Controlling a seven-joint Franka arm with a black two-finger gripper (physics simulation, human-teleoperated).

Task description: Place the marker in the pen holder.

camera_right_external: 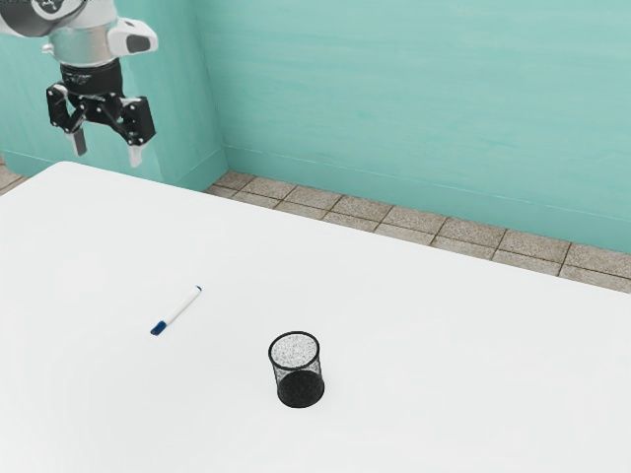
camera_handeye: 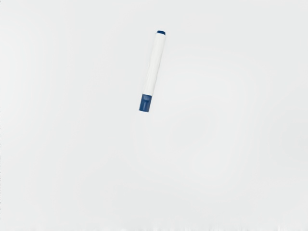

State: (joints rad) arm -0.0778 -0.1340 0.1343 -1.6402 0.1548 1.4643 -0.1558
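Lying on the tabletop (camera_right_external: 444, 345), below and rightward of the spread, empty jaws in the exterior view, the marker (camera_right_external: 180, 307) slants lower-left to upper-right; the pinch should cross that long axis.

Robot arm at the exterior view's upper left, black gripper (camera_right_external: 106, 154) pointing down, fingers spread apart

- From where I stand, I count one marker (camera_right_external: 181, 306).
- I count one pen holder (camera_right_external: 300, 385) too.
- There is one robot arm (camera_right_external: 84, 43).
- It carries one tool (camera_right_external: 107, 155), and I count two fingers (camera_right_external: 136, 155) on that.
- I see one worktop (camera_right_external: 454, 345) as well.
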